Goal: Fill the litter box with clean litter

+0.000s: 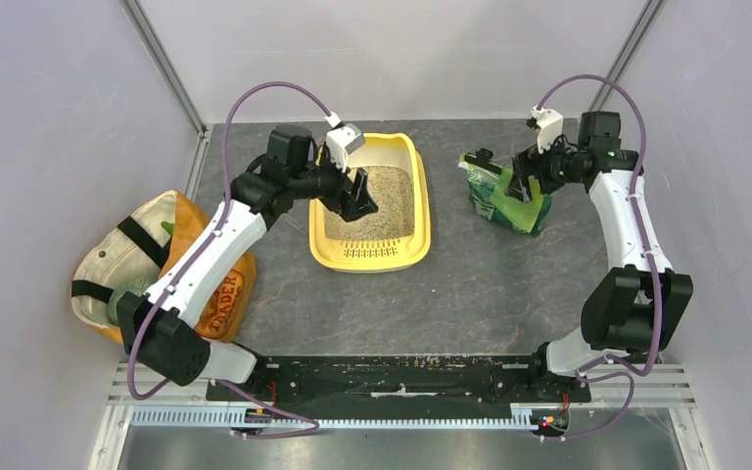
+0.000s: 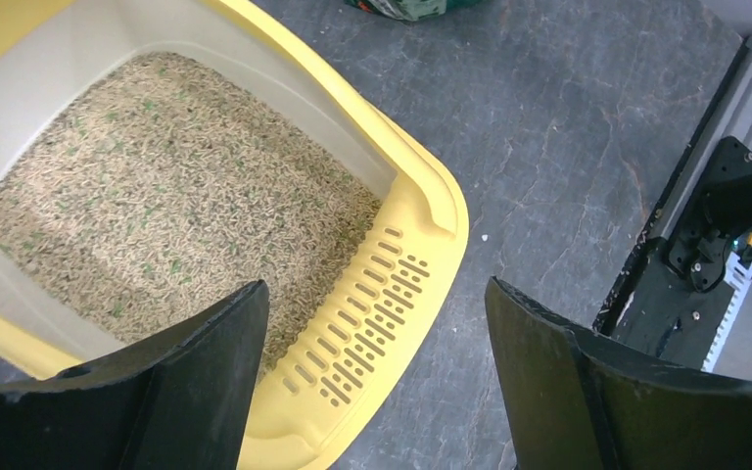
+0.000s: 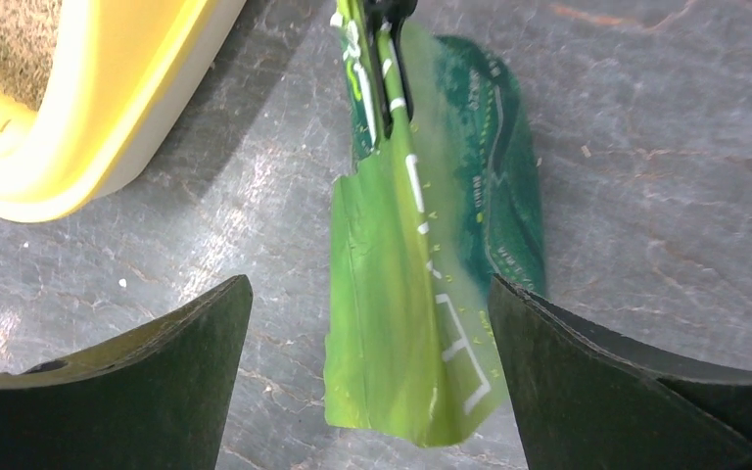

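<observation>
Litter box [image 1: 370,253] sits in the middle of the counter [image 1: 509,294], its slotted lip toward the arms, and tan litter [image 1: 382,201] covers its floor in a thin, fairly even layer. The left hand [image 2: 374,289] hangs spread wide and empty above the box's left side. The right hand [image 3: 369,284] is also wide apart, straddling the top flap of the green bag [image 1: 504,196], which stands right of the box; neither finger appears to touch it. If more litter is wanted, that hand should close squarely on the flap, lift slowly, and tip over the box's middle, with the left hand moved clear.
</observation>
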`<action>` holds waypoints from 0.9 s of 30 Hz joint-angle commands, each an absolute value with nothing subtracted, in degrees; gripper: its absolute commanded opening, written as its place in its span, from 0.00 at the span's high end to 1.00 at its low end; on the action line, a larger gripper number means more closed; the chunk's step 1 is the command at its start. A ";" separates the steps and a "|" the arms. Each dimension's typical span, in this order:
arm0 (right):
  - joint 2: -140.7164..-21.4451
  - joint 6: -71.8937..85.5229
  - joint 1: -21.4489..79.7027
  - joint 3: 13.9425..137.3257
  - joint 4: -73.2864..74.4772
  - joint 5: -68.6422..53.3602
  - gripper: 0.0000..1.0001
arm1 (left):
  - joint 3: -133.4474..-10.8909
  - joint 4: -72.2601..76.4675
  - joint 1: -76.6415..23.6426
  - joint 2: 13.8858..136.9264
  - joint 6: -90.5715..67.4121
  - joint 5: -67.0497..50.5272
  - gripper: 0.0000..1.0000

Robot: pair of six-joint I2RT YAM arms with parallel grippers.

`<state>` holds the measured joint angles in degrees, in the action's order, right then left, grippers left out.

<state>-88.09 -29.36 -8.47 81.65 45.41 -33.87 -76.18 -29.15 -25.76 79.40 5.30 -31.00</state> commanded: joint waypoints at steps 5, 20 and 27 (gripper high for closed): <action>-87.03 -23.42 -9.11 96.32 44.40 -30.43 0.03 | -92.58 -47.68 -21.70 85.67 4.92 -24.93 0.11; -73.93 -5.21 -7.56 92.52 48.47 -39.32 0.03 | -93.58 -59.58 -3.55 83.74 8.23 -20.77 0.08; -63.99 -3.65 -7.56 78.22 45.38 -35.05 0.03 | -82.97 -56.00 -3.13 78.41 6.44 -17.92 0.07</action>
<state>-67.20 -6.37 -7.57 82.48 48.03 -37.10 -85.43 -57.34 -3.14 81.71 6.09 -20.49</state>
